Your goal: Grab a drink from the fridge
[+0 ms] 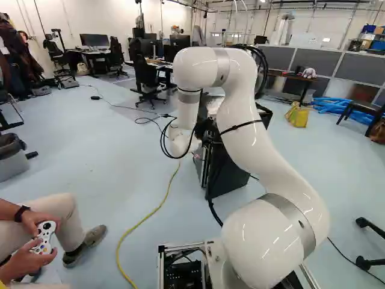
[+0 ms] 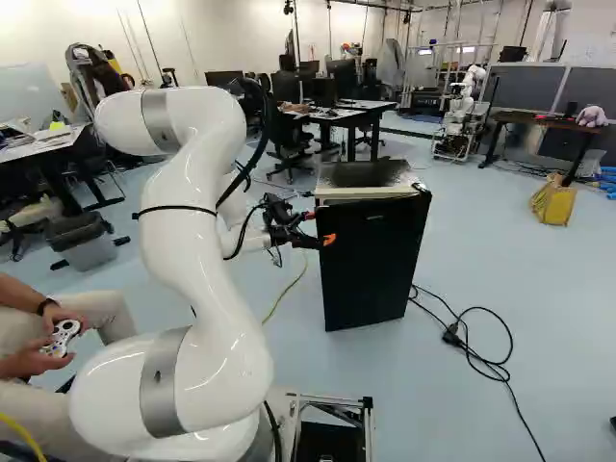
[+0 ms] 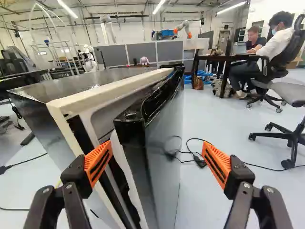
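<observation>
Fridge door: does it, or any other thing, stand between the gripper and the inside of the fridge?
Yes. The door, only ajar, stands between the open fingers of the gripper and probably blocks most of the way into the fridge. Nothing else visible does.

Colours noted: fridge door [image 2: 371,260] glossy black; fridge body [image 3: 107,90] cream along the front edge, with a dark, shiny top. Arm [image 2: 197,241] white, banded in grey. End effector [image 2: 320,227] black; its pads [image 3: 98,163] orange, striped with dark slots. Floor [image 1: 90,156] pale blue-grey. Cable [image 1: 148,215] yellow, bag [image 2: 553,203] yellow. Partitions [image 3: 142,53] grey, panelled, with paler frames. Game controller [image 1: 45,236] mostly white.
</observation>
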Robot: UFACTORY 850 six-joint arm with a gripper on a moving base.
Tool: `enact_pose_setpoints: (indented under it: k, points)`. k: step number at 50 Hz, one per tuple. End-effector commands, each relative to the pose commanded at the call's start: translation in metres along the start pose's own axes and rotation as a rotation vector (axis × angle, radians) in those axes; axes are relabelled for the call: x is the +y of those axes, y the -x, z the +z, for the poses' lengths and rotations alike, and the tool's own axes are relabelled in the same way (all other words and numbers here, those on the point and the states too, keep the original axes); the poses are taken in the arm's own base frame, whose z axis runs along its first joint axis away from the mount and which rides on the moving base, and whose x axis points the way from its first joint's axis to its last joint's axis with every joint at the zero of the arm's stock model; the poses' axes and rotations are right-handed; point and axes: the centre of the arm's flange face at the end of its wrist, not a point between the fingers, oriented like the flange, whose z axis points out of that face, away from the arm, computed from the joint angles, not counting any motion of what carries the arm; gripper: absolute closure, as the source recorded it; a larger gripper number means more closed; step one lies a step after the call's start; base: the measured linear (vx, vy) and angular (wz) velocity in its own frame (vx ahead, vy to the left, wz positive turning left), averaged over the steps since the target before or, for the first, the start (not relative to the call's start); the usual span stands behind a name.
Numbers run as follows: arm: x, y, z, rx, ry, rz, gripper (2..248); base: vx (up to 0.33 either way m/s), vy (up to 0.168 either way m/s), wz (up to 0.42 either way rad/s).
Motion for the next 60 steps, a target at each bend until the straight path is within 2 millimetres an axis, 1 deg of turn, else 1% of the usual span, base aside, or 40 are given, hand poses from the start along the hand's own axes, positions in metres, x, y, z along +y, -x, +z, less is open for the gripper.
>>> enact_pose_setpoints:
  k: [23, 60]
  points:
    - [0.029, -0.003, -0.015, -0.006, 0.019, -0.044, 3, 0.000, 0.000, 0.000]
    - [0.067, -0.010, -0.032, 0.045, 0.067, -0.097, 3, 0.000, 0.000, 0.000]
